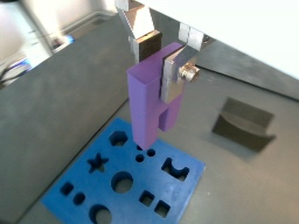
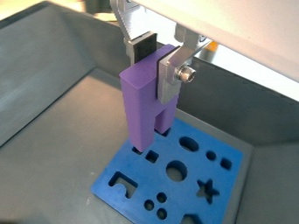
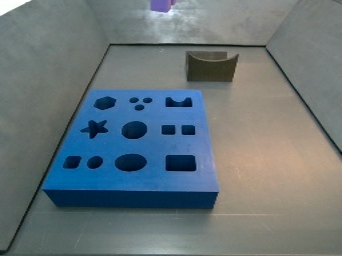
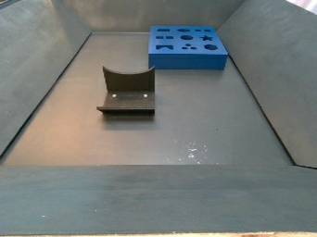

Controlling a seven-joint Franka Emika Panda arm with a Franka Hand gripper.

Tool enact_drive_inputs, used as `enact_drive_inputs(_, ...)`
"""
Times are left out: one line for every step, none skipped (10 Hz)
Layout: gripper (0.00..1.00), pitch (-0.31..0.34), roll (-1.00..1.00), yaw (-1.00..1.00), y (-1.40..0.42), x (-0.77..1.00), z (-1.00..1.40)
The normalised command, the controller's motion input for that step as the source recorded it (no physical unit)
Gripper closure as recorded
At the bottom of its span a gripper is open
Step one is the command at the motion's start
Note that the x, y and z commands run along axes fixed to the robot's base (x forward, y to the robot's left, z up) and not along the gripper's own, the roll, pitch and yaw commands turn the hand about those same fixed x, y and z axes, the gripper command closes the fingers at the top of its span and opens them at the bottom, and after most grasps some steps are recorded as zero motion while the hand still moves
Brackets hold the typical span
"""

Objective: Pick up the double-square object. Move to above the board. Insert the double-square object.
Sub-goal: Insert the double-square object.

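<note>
In both wrist views, seen clamped near its top in the pincer [image 1: 163,54], hanging high above the board [image 1: 70,179]: double-square object [image 1: 149,96], judged light, rigid, smooth-sided, possibly slippery.

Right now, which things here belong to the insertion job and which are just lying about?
Part of the job:
- double-square object, held high in the gripper
- board, on the floor

Lying about:
- dark notched block, standing apart from the board
</note>
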Motion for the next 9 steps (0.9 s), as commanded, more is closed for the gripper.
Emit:
enact_drive_inputs(1.0, -0.037, 0.0, -1.0, 0.0, 0.0, -0.29)
enact_drive_inputs(1.0, -0.063, 0.0, -1.0, 0.0, 0.0, -0.48)
enact_drive_inputs(1.0, -0.126, 0.0, -1.0, 0.0, 0.0, -0.57)
enact_drive_inputs(1.0, -0.131, 0.0, -1.0, -0.01, 0.0, -0.61)
enact_drive_inputs(1.0, -0.14, 0.0, -1.0, -0.01, 0.0, -0.63)
enact_drive_inputs(1.0, -0.149, 0.0, -1.0, -0.02, 0.0, -0.63)
enact_drive_inputs(1.0, -0.157, 0.0, -1.0, -0.02, 0.0, -0.62)
enact_drive_inputs(1.0, -0.169, 0.0, -1.0, -0.06, 0.0, -0.65)
enact_drive_inputs(1.0, -0.186, 0.0, -1.0, -0.12, 0.0, -0.67)
